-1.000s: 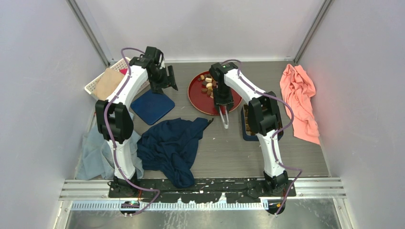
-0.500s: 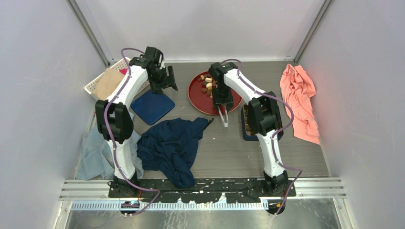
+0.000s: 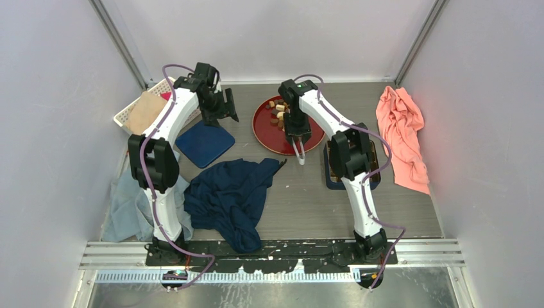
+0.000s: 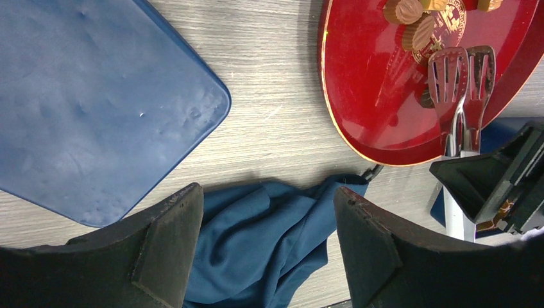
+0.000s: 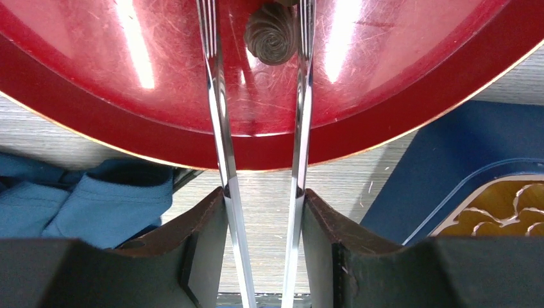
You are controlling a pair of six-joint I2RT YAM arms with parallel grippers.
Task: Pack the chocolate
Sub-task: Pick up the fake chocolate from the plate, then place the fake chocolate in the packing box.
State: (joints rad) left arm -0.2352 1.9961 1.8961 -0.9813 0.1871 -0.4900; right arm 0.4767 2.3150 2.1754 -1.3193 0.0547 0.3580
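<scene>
The chocolate (image 3: 278, 112) lies in a small heap on the red round tray (image 3: 266, 131). My right gripper (image 5: 263, 199) is shut on a pair of metal tongs (image 5: 218, 128), whose arms reach over the tray's near rim (image 5: 385, 83). One dark brown swirled chocolate (image 5: 272, 42) sits between the tong arms, touching the right one, with a gap to the left one. In the left wrist view the tongs (image 4: 462, 83) lie near more chocolate (image 4: 410, 19). My left gripper (image 4: 266, 205) hangs open and empty above the back edge of the blue lid.
A blue square lid (image 3: 204, 142) lies left of the tray. The navy box with gold compartments (image 5: 507, 205) sits to the tray's right, partly under my right arm. A white basket (image 3: 131, 112), a grey-blue cloth (image 3: 125, 208) and a pink cloth (image 3: 404, 135) lie at the sides.
My right arm has shifted back and slightly left, carrying the tong tips a little farther over the red tray. The left arm has stayed still.
</scene>
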